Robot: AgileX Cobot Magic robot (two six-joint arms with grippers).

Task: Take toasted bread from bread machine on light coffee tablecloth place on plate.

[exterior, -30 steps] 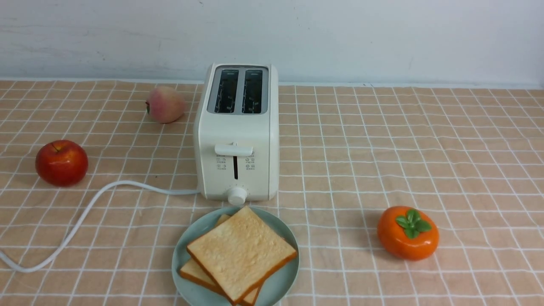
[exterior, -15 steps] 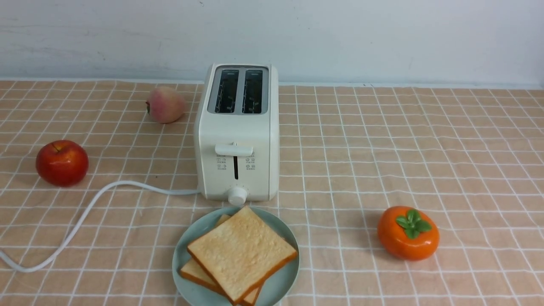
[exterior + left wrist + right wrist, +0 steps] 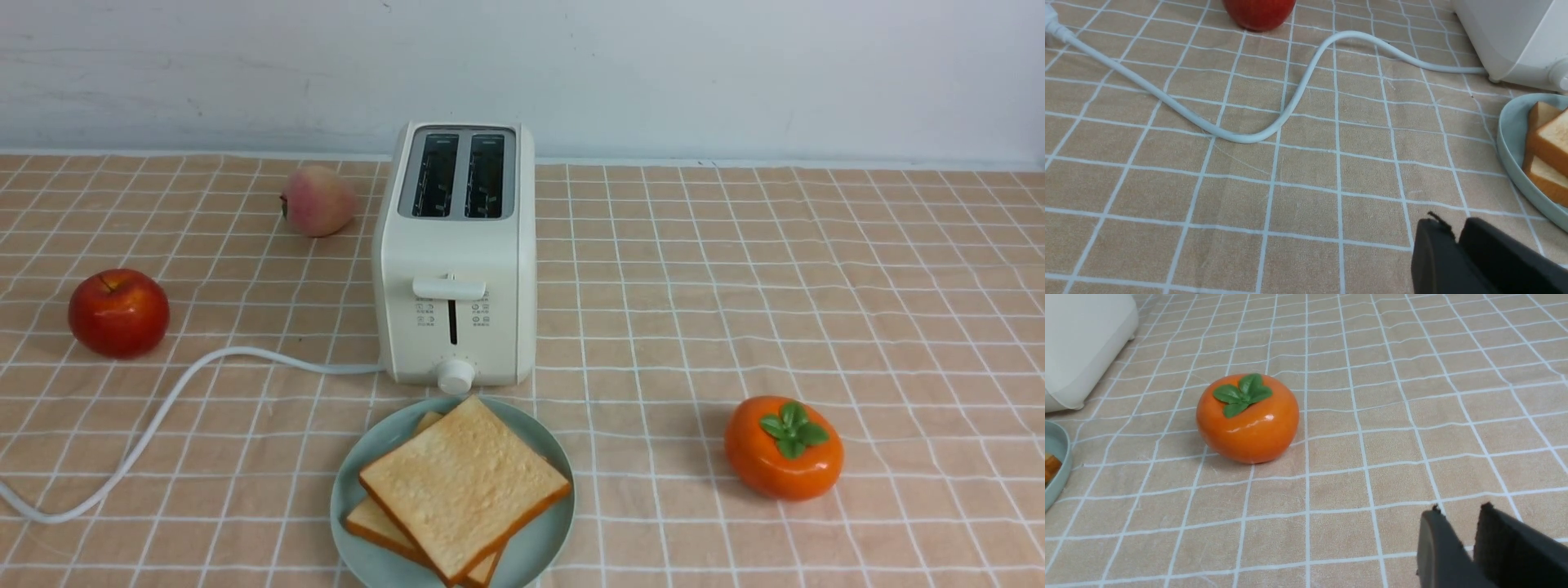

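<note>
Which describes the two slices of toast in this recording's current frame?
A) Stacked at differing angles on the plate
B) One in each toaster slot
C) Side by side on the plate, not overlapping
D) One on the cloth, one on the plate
A: the upper slice lies turned across the lower slice, both on the plate.

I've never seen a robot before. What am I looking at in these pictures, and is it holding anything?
This robot has two arms. One camera sits between them, looking forward; the others ride on its wrists, showing dark tips of the left gripper and right gripper. Neither holds anything.

On the checked tablecloth stands a white toaster, slots empty. Before it, two toast slices lie overlapping on a green plate. A red apple and a peach are on the left, a persimmon on the right.
</note>
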